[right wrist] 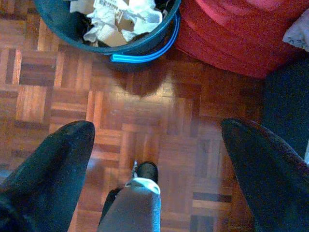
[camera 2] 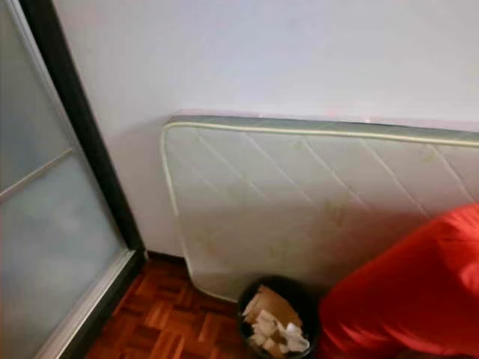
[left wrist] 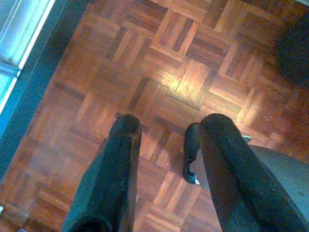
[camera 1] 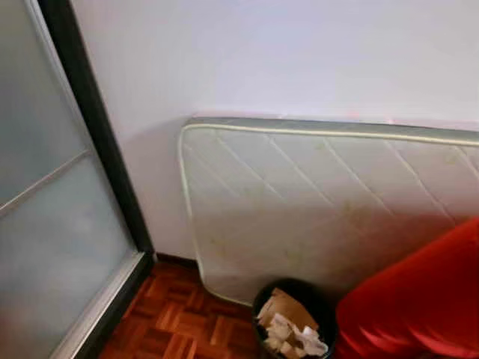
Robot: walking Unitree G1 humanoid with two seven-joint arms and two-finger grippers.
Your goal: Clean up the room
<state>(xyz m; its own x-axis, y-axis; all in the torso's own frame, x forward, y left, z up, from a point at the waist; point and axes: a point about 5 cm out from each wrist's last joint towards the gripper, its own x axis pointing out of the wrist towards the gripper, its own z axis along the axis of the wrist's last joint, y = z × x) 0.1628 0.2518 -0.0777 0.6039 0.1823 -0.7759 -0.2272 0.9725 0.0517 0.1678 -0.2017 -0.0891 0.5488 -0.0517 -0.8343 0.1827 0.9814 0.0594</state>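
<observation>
Nearest, low in the head views: a dark bin [camera 1: 293, 318] stuffed with crumpled paper [camera 1: 288, 329], touching a red cushion [camera 1: 419, 299], in front of a mattress [camera 1: 322, 202] leaning on the wall [camera 1: 284, 52]. Left gripper [left wrist: 169, 125] spread above bare parquet floor [left wrist: 159, 63]. Right gripper [right wrist: 157, 128] spread wide above floor near the bin.

A glossy sheen is being shown by the wooden parquet floor [left wrist: 188, 82]. Quilted cloth is being seen on the mattress [camera 1: 322, 202], crumpled paper and cardboard in the smooth dark plastic bin [right wrist: 145, 46], frosted glass in the matt dark-framed door [camera 1: 52, 224].
</observation>
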